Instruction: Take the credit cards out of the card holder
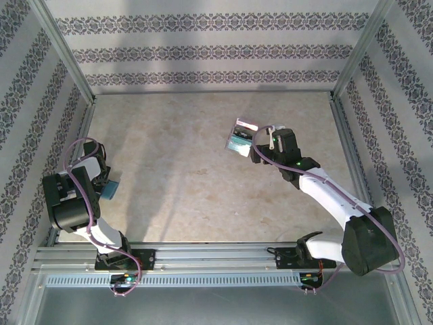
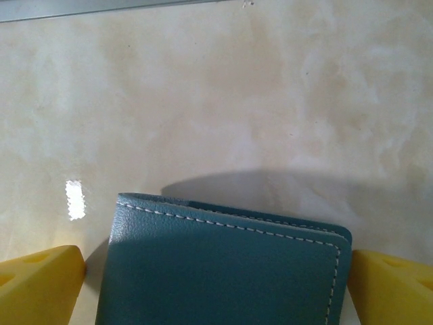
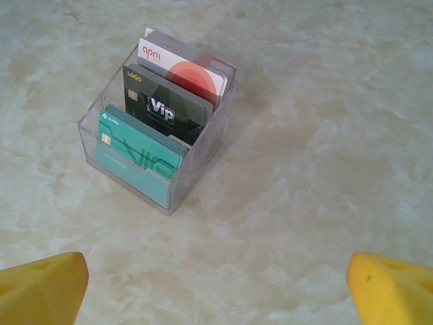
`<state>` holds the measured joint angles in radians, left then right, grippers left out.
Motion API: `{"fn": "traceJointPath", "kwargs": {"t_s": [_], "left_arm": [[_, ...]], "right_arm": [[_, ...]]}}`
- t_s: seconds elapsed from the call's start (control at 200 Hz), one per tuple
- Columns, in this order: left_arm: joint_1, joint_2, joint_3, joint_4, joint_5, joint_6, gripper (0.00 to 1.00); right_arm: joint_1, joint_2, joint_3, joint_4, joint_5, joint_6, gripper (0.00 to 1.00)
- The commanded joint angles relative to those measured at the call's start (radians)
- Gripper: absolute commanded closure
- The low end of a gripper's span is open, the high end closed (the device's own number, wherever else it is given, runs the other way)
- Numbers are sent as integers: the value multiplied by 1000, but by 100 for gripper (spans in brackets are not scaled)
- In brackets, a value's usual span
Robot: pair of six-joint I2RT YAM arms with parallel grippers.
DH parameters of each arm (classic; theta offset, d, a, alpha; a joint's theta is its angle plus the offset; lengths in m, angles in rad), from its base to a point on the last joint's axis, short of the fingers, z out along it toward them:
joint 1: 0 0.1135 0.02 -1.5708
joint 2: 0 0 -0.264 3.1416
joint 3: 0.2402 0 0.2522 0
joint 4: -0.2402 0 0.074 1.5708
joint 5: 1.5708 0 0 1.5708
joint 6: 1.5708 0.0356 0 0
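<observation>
Bare tabletop (image 3: 325, 135) round clear box (image 3: 199, 169) (cards (image 3: 166, 112) upright inside); card holder (image 2: 223, 271) spans left tool (image 2: 216, 284) gap.

Bright, even light, soft shadows, sharp focus.

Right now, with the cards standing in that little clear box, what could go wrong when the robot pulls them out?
The cards stand packed close together, so the open right jaws might pinch two at once.
The clear box seems to sit loose on the table and looks light; pulling a card could lift or tip it.
</observation>
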<state>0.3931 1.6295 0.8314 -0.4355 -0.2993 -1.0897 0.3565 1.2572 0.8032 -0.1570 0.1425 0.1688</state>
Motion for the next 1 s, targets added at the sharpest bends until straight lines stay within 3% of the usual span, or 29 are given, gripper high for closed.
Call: {"fn": "traceJointPath", "kwargs": {"t_s": [0.0,0.145,0.41,0.555,0.849,0.994], "left_arm": [[3,-17,-21,-54,42,-25,3],[-4,17,-30,-12,98,14,22],[-124,6,1,-22,99,121,26],[-226,8,-3,-11,137,157,36],[-476,9,34,-24,203,186,35],[-606,-6,49,-14,229,158,35]], "right_arm": [[10,-11,23,0,31,-8,2],[15,-10,28,3,43,-5,2],[24,-37,24,6,40,10,2],[27,-56,16,8,56,27,2],[43,-83,4,-13,63,80,2],[63,-87,-4,-46,42,198,2]]}}
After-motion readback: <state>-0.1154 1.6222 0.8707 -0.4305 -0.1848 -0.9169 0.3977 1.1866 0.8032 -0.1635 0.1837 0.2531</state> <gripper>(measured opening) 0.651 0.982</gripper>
